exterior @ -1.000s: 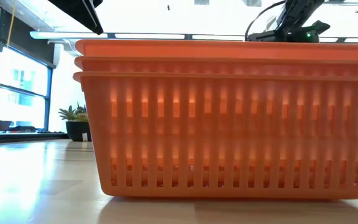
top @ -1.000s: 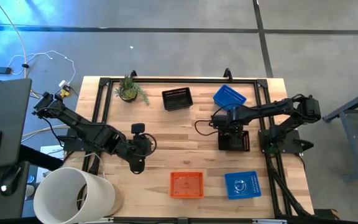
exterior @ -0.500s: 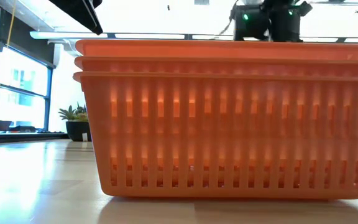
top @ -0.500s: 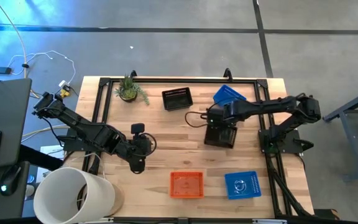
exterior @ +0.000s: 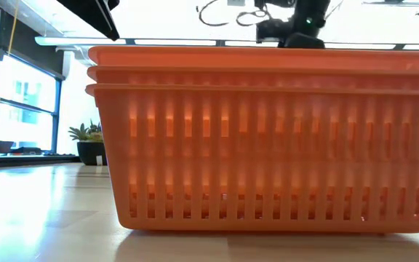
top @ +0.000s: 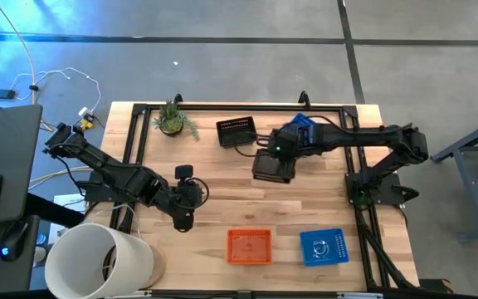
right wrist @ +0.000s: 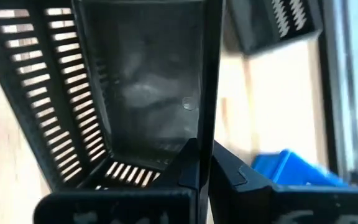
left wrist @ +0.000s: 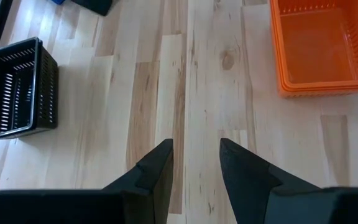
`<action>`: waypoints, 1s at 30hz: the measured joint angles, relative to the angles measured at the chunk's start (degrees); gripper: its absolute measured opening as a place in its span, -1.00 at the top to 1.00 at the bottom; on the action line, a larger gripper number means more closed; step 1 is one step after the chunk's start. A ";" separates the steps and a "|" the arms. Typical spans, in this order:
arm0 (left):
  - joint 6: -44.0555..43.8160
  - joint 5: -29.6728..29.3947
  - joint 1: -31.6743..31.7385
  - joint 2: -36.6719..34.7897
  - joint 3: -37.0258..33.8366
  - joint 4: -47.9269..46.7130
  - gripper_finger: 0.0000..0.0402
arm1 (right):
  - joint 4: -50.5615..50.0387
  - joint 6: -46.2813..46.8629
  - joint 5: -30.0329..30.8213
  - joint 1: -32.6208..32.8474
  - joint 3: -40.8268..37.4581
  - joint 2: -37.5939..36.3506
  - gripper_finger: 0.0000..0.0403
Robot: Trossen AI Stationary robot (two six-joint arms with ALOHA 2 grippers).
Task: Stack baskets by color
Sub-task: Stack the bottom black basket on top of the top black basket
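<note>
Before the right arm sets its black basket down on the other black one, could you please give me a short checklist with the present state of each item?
1. Right pincer shut on the wall of the carried black basket: ok.
2. Carried basket lined up over the black basket at the back: not ok, it is beside it, toward the front and right.
3. Back basket free of anything inside: ok.
4. Left pincer open, empty, away from the path: ok.
5. Orange stack and front blue basket out of the way: ok.
</note>
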 joint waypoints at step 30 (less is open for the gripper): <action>17.07 -2.80 20.83 0.00 0.00 0.38 0.42 | 37.08 -24.10 3.85 -12.17 2.83 0.00 1.00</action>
